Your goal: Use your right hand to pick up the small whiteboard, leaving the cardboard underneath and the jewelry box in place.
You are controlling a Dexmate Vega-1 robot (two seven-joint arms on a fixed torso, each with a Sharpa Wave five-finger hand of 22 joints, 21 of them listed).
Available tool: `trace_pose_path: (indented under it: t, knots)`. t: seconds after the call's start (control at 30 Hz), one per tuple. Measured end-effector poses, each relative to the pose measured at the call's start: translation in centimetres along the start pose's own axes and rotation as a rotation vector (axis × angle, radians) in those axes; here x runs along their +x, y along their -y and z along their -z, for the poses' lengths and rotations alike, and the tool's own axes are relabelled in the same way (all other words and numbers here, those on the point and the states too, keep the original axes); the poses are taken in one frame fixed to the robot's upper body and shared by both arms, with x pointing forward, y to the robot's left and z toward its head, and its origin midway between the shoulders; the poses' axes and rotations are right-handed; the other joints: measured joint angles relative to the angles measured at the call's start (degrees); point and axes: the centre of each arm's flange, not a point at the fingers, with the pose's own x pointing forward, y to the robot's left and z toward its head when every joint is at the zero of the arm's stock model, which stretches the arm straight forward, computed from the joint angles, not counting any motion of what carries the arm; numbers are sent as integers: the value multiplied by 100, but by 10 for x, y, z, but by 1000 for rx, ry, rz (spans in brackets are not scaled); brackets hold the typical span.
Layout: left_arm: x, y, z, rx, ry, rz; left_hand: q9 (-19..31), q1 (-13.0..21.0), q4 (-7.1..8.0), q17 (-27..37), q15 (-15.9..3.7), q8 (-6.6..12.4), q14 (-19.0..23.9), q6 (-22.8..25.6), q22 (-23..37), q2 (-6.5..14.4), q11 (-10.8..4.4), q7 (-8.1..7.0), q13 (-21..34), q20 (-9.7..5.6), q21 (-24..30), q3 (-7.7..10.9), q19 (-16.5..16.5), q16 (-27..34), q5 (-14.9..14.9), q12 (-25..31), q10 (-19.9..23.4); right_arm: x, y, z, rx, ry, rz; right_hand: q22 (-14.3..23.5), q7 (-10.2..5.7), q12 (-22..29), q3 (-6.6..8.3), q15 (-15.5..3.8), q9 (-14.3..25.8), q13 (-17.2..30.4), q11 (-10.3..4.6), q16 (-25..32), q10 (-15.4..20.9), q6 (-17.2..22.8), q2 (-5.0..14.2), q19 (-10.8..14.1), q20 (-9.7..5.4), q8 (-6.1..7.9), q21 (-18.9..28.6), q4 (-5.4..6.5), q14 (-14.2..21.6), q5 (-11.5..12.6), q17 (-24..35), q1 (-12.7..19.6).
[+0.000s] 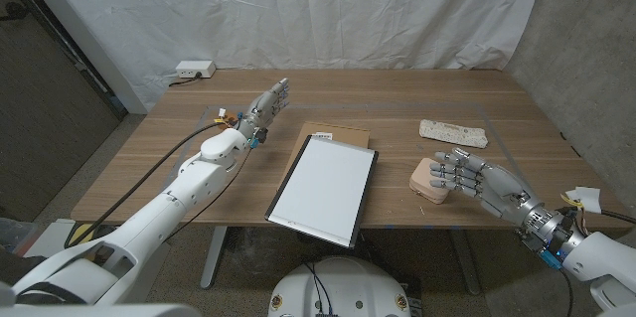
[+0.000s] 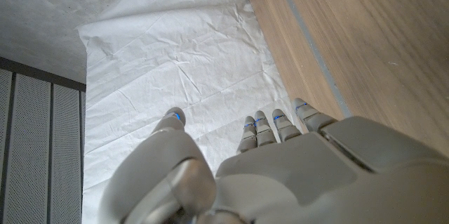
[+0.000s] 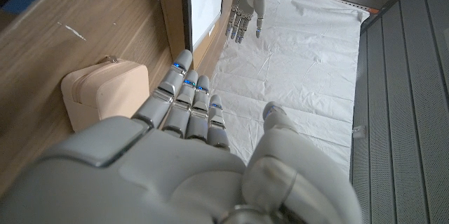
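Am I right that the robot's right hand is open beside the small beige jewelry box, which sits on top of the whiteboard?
Not quite: the small beige jewelry box sits on the wooden table, apart from the white whiteboard, as the head view shows. The right hand is indeed open beside it.
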Motion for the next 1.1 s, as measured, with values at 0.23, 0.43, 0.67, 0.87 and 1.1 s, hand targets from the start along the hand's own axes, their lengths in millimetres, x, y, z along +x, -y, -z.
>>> trace_pose_path:
  t: [0.23, 0.43, 0.67, 0.87, 1.1]
  knots:
    - [0, 0, 1, -6, 6, 3, 0, 0, 0, 0, 0, 0, 0, 0, 0, 0, 0, 0, 0, 0, 0, 0, 0, 0, 0, 0, 0, -2, -2, -1, 0, -23, -3, 0, 12, 0, 0, 0, 0, 0, 28, 0, 29, 13, 0, 72, 10, 0, 0, 0, -1, 0, 0, 0]
    - [6, -2, -8, 0, 20, 4, 0, 30, 0, 0, 0, 0, 0, 0, 0, 30, 0, 0, 0, 0, 0, 0, 0, 0, -11, 0, 0, -3, -2, 4, 25, -63, -12, 0, 53, 0, 0, -1, 0, 1, -1, 0, 61, 9, 0, 123, 0, 0, 0, 0, 61, 0, 0, 0]
    - [14, -1, -12, 10, 24, 8, -1, 30, 0, 0, 0, 0, 0, 0, 0, 30, 0, 0, 0, 0, 0, 0, 0, 0, -21, 0, 0, -5, 0, 8, 46, -97, -20, 0, 103, 0, -19, 9, 0, 1, 28, 0, 90, 41, 0, 195, 52, 30, 0, -18, 132, 0, 0, 0]
    - [23, 1, -12, 9, 20, 16, -1, 30, 1, 0, 0, 0, 0, 0, 0, 30, 0, 0, 0, 0, 0, 1, 0, 0, -21, 0, 0, -9, 1, 13, 72, -132, -30, 0, 111, 0, -18, 10, 0, 1, 25, 0, 147, 94, 0, 236, 52, 39, 0, -18, 194, 0, 0, 0]
    - [28, 0, -17, 19, 27, 35, -1, 30, 1, 0, 0, 0, 0, 0, 0, 30, 0, 0, 0, 0, 0, 1, 0, 0, -21, 0, 0, -12, -6, 16, 89, -155, -39, 0, 111, 33, -17, -1, 0, 1, 28, 43, 234, 94, 0, 279, 52, 39, 0, -16, 347, 0, 0, 0]
